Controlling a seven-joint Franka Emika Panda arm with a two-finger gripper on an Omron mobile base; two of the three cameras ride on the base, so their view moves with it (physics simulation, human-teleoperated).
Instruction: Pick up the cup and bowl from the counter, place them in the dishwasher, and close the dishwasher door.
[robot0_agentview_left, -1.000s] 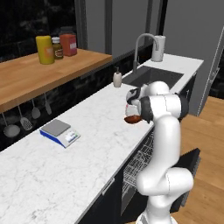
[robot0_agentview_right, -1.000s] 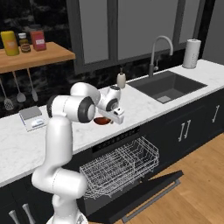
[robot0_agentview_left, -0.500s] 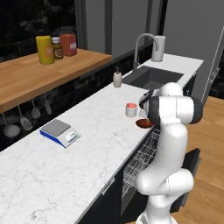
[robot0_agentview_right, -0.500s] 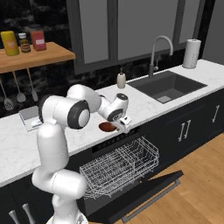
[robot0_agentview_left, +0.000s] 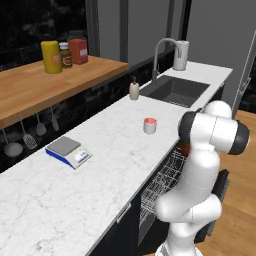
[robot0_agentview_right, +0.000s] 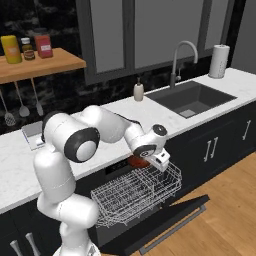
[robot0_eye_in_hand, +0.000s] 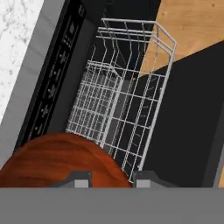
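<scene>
My gripper (robot0_agentview_right: 159, 163) is shut on the red-orange bowl (robot0_agentview_right: 136, 161), held just past the counter's front edge above the silver wire rack (robot0_agentview_right: 135, 192) of the open dishwasher. In the hand view the bowl (robot0_eye_in_hand: 61, 162) sits between the fingertips at the bottom, and the rack (robot0_eye_in_hand: 122, 109) and the lowered black door (robot0_eye_in_hand: 183, 122) lie below. A sliver of the bowl (robot0_agentview_left: 184, 149) shows behind my arm. The small white cup (robot0_agentview_left: 149, 125) with its pink-red inside stands upright on the marble counter (robot0_agentview_left: 100, 150), apart from the gripper. The dishwasher door (robot0_agentview_right: 165, 220) hangs open.
A blue-and-grey scale (robot0_agentview_left: 68, 151) lies on the counter to the left. A soap bottle (robot0_agentview_left: 134, 90) stands by the sink (robot0_agentview_left: 175, 91) and faucet (robot0_agentview_right: 180, 55). Jars sit on the wooden shelf (robot0_agentview_left: 60, 75), utensils hang below it. Wood floor lies beyond the door.
The arm has swung the held bowl from over the counter, out past its front edge and down toward the dishwasher rack. The cup has stayed in place.
</scene>
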